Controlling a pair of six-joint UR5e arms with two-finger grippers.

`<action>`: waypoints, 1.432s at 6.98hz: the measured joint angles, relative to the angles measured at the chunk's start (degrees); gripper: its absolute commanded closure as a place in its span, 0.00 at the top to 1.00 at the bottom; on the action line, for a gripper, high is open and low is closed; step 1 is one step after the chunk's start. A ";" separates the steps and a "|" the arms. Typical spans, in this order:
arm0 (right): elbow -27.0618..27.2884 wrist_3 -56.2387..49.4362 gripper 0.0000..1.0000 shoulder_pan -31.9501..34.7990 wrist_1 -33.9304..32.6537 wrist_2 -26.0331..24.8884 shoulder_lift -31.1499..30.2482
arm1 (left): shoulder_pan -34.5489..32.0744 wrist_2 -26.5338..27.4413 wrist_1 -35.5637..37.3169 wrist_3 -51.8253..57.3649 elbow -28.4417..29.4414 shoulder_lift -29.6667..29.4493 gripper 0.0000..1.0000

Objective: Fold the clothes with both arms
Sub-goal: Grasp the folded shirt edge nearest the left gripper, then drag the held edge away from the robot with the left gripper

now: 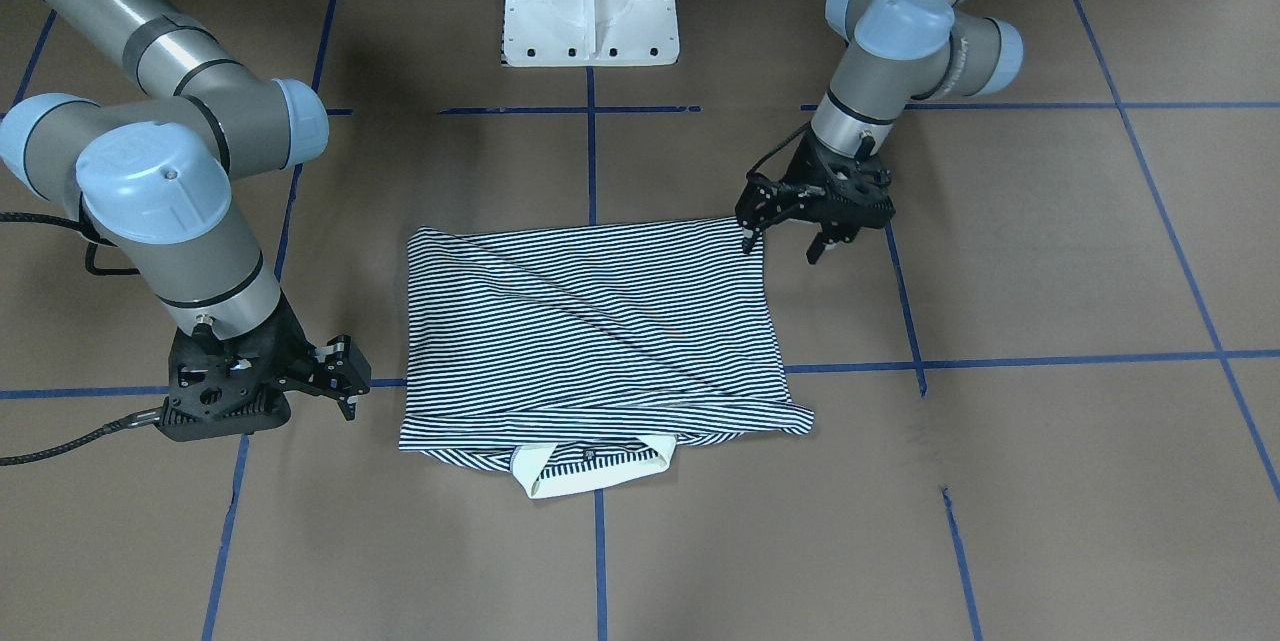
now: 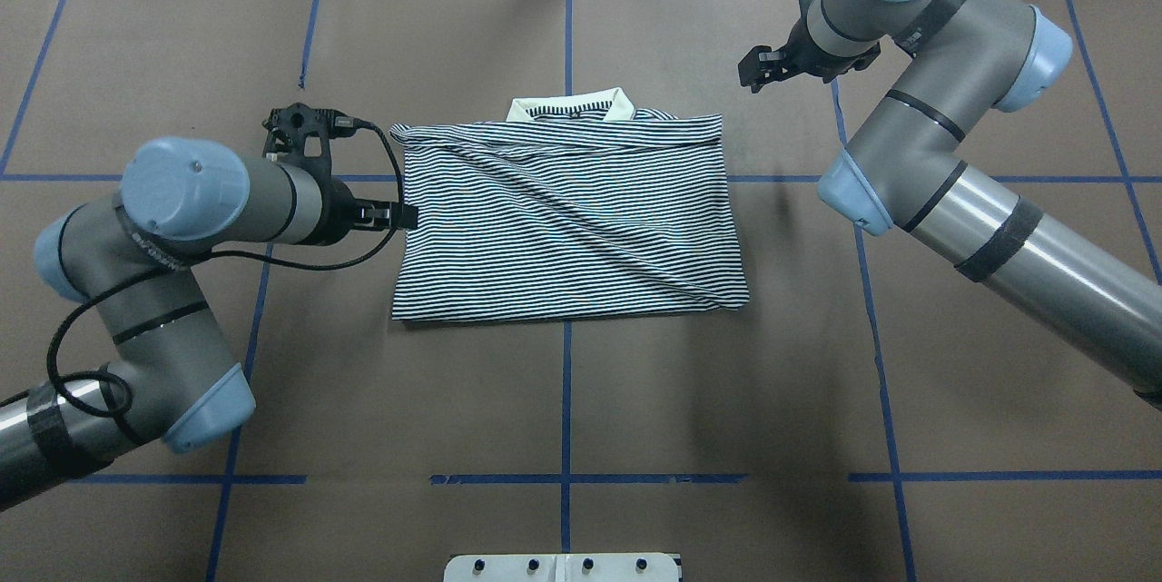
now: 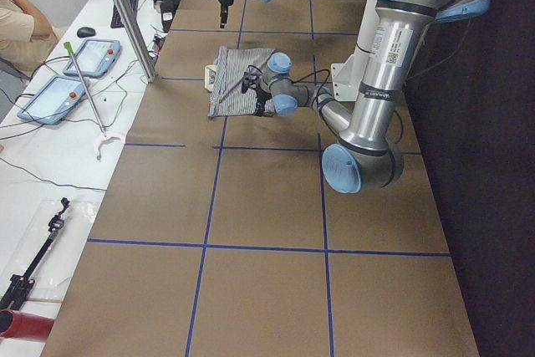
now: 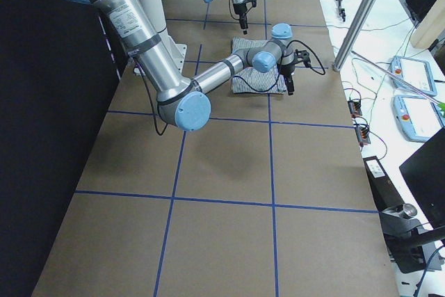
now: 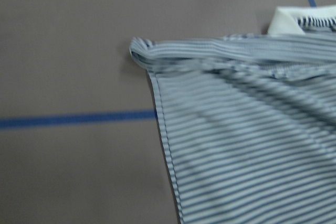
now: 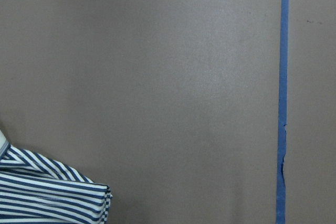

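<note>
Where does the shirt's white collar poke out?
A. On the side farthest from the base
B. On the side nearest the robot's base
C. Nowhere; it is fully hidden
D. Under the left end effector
A: in the front-facing view the collar peeks out from the edge of the shirt that lies opposite the base.

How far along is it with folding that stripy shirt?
Mostly done: the striped shirt lies as a flat rectangle, white collar poking out. Nothing is in hand: the left claw is open at a corner, the right claw clear. Left: perhaps one more fold.
</note>
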 measured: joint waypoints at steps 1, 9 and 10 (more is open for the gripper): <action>0.16 -0.01 1.00 0.03 0.00 0.01 -0.22 | 2.30 1.47 -0.94 -3.45 -0.33 0.66 0.47; 0.12 0.09 1.00 0.03 0.00 -0.18 -0.73 | 4.83 2.33 -0.78 -2.41 -0.50 1.92 0.00; 0.08 0.13 1.00 0.04 0.00 -0.24 -0.78 | 3.39 2.27 -0.73 1.72 -0.42 2.43 0.00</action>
